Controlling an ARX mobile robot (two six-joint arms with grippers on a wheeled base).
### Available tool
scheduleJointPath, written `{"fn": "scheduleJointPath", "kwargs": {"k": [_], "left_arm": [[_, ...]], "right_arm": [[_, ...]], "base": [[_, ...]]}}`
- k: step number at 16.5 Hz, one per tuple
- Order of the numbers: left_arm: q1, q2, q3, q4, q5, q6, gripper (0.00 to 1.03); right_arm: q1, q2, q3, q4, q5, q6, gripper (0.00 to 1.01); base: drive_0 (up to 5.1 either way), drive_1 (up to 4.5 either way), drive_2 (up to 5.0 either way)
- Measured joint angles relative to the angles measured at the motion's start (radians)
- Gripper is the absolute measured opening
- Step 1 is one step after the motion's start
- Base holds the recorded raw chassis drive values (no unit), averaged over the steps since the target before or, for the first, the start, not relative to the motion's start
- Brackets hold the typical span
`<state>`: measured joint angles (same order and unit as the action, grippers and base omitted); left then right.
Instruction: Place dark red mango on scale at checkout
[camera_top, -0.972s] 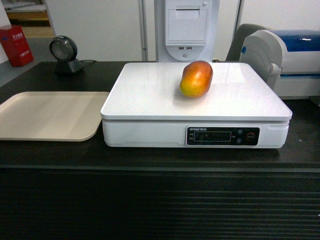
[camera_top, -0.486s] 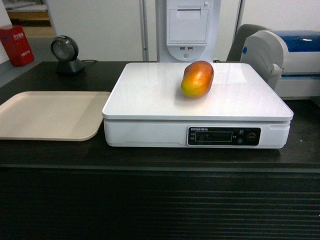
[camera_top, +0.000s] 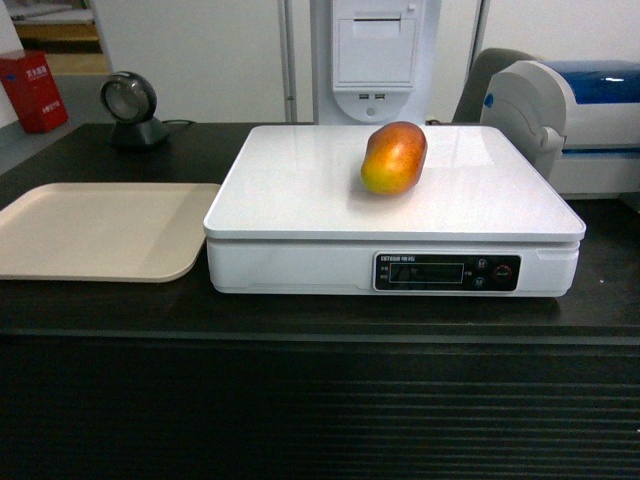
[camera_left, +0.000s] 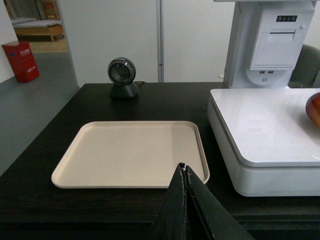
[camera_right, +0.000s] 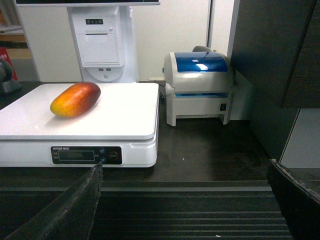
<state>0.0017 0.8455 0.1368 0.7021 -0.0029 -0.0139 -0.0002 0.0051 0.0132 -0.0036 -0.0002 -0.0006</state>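
Observation:
The dark red mango (camera_top: 394, 156) lies on its side on the white scale (camera_top: 300, 190), toward the back of the platform; it also shows in the right wrist view as the mango (camera_right: 75, 99) on the scale (camera_right: 120, 120). The scale stands on the dark checkout (camera_top: 320, 400) counter. My left gripper (camera_left: 183, 168) is shut and empty, held in front of the counter edge near the beige tray. My right gripper (camera_right: 185, 172) is wide open and empty, drawn back before the ribbed front, right of the scale. Neither gripper appears in the head view.
A beige tray (camera_top: 90, 230) lies left of the scale. A round black scanner (camera_top: 128, 110) stands at the back left. A white receipt terminal (camera_top: 373, 55) rises behind the scale, and a grey-and-blue printer (camera_right: 199, 85) sits to its right. A dark cabinet (camera_right: 275, 65) stands far right.
The head view has shifted very slightly; the mango stays at rest on the scale and nothing else has moved.

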Motion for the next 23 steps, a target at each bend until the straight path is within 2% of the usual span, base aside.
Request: {"fn": "scheduleJointPath", "kwargs": {"k": [6, 8, 18, 23], "left_arm": [[-0.001, -0.214, -0.082, -0.135, 0.001, 0.000, 0.02], [-0.001, -0.244, -0.121, -0.105, 0.001, 0.000, 0.02], [-0.001, -0.562, -0.127, -0.417, 0.002, 0.000, 0.02], [-0.001, -0.656, -0.127, -0.512, 0.002, 0.000, 0.02]], "right_arm": [[0.000, 0.000, 0.000, 0.000, 0.000, 0.000, 0.98], [0.000, 0.000, 0.000, 0.000, 0.000, 0.000, 0.98], [0.000, 0.000, 0.000, 0.000, 0.000, 0.000, 0.98], [0.000, 0.000, 0.000, 0.000, 0.000, 0.000, 0.98]], "base": [[0.0, 0.00, 0.0], [0.0, 0.00, 0.0], [0.0, 0.00, 0.0], [0.0, 0.00, 0.0]]}}
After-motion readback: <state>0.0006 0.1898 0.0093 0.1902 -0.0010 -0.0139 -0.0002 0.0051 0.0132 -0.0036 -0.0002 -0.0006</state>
